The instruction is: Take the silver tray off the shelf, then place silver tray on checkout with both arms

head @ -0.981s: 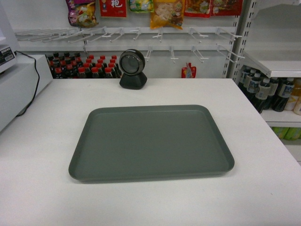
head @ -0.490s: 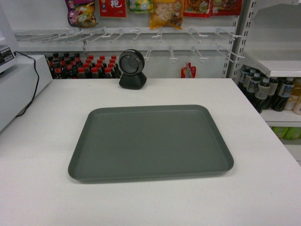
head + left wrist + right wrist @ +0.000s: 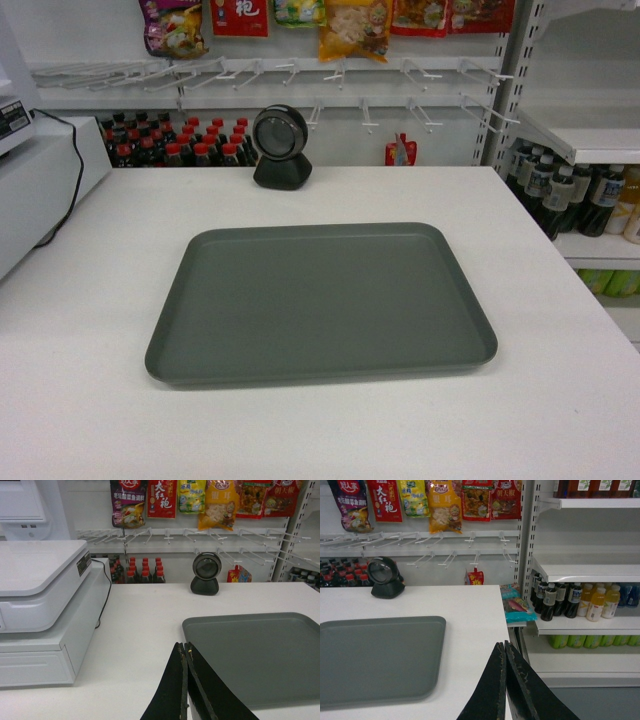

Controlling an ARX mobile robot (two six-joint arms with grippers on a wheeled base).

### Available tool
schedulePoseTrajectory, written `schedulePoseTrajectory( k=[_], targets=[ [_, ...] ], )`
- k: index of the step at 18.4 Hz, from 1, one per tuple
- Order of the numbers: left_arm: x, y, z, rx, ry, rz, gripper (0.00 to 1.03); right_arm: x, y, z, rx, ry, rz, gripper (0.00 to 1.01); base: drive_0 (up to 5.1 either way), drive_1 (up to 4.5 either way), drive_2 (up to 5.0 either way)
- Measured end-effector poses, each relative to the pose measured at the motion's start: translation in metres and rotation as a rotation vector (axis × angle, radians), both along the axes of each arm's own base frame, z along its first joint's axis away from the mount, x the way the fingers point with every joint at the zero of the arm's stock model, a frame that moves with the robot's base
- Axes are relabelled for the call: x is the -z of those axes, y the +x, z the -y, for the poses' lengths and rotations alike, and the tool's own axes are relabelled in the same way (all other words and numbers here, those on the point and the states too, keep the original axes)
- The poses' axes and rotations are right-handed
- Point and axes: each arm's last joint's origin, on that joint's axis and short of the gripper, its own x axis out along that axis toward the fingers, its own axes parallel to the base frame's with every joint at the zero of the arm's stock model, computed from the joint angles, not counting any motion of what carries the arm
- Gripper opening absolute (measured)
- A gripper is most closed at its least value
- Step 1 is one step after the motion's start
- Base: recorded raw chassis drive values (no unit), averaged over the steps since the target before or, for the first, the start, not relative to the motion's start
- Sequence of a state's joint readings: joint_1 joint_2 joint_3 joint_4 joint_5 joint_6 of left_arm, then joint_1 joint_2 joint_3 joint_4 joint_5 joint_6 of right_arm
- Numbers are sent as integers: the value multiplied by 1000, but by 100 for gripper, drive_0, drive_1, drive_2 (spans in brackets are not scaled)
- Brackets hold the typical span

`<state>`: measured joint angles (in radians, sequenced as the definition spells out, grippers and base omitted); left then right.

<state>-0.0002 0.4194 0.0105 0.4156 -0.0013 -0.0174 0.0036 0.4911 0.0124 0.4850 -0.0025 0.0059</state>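
Head view, silver tray (image 3: 322,303) on checkout (image 3: 90,300), scanner (image 3: 282,147) behind

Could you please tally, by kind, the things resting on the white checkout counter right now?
On the checkout:
silver tray: 1
black scanner: 1
white cash register: 1
Total: 3
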Motion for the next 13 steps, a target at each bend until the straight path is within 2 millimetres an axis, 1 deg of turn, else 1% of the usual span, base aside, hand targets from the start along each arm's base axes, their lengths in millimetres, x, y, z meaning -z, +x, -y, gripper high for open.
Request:
schedulePoseTrajectory(
  k=[11,12,13],
  targets=[
    [0,-16,0,0,0,3,1,-1,-18,0,0,0,6,2,0,0,0],
    [0,-17,0,0,0,-1,1,-1,-19,0,0,0,7,2,0,0,0],
    [6,-22,0,1,0,-50,1,-1,-20,0,0,0,7,2,0,0,0]
  ],
)
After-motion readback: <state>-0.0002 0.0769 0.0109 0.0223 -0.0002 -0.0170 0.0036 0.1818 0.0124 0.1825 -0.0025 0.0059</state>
